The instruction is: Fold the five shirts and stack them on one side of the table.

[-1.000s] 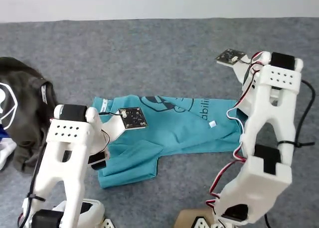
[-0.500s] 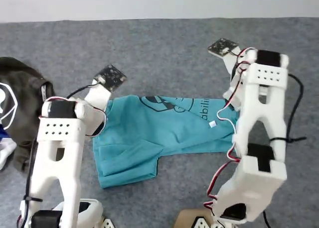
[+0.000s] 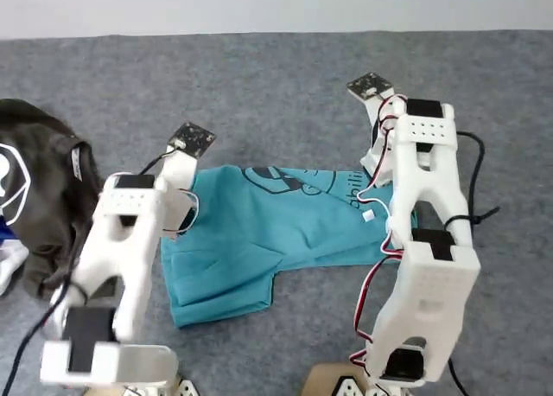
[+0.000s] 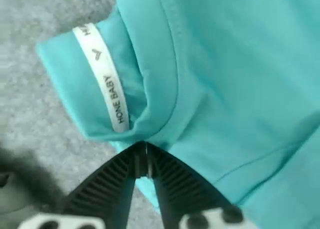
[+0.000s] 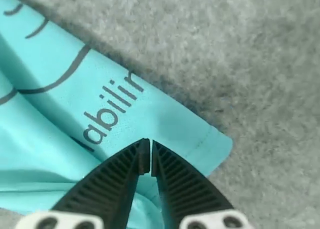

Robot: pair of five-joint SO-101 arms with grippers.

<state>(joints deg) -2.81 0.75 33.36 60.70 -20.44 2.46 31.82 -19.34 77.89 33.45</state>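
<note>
Fold step on the teal T-shirt (image 3: pixel 285 223), spread print-up across the grey counter (image 3: pixel 259 76), with a heap of dark shirts (image 3: pixel 39 197) well off its collar end.

- **Collar end, beside the white neck label (image 4: pixel 102 79):** left pincer (image 4: pixel 143 161) pressed together, nipping a pucker of cloth.
- **Far hem corner, just past the printed lettering:** right pincer (image 5: pixel 148 156) pressed together over the cloth, actual hold on it not certain.

Confirm both grips before lifting. Raise both ends together, only enough to clear the shirt's body, with the far edge taut between them. Carry that edge toward the near edge in one even sweep, lay edge on edge, then release. Beware the sleeve doubled over at the near side, probably best smoothed or tucked first.
</note>
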